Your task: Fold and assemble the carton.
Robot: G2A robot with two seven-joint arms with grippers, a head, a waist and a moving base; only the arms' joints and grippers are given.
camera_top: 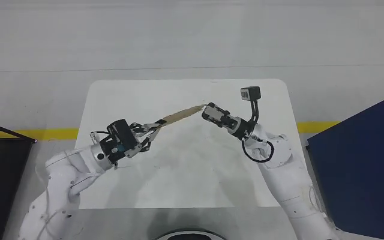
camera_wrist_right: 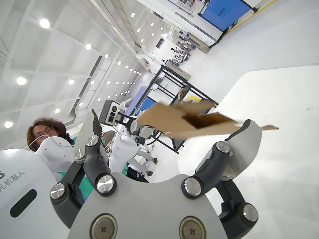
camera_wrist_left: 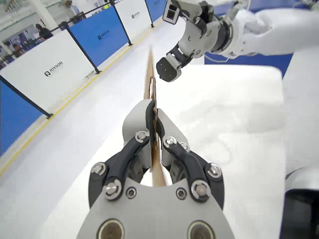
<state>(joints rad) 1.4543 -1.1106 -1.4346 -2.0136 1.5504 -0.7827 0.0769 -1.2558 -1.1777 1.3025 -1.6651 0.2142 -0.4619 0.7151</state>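
A flat brown carton point(camera_top: 180, 114) hangs in the air above the white table point(camera_top: 180, 180), stretched between my two arms. My left gripper point(camera_top: 153, 128) is shut on its near end; in the left wrist view the carton point(camera_wrist_left: 150, 75) shows edge-on, pinched between the pads of that gripper point(camera_wrist_left: 155, 118). My right gripper point(camera_top: 207, 111) is at the carton's far end and stands open. In the right wrist view the carton point(camera_wrist_right: 174, 119) lies across the wide gap of the right gripper point(camera_wrist_right: 170, 125), with one fingertip point(camera_wrist_right: 245, 126) touching or nearly touching its edge.
The table's rounded far corner point(camera_wrist_right: 249, 75) is near the right gripper. A dark blue panel point(camera_top: 354, 174) stands off the table's right side and a black frame point(camera_top: 12, 156) off its left. Bare tabletop lies below both grippers.
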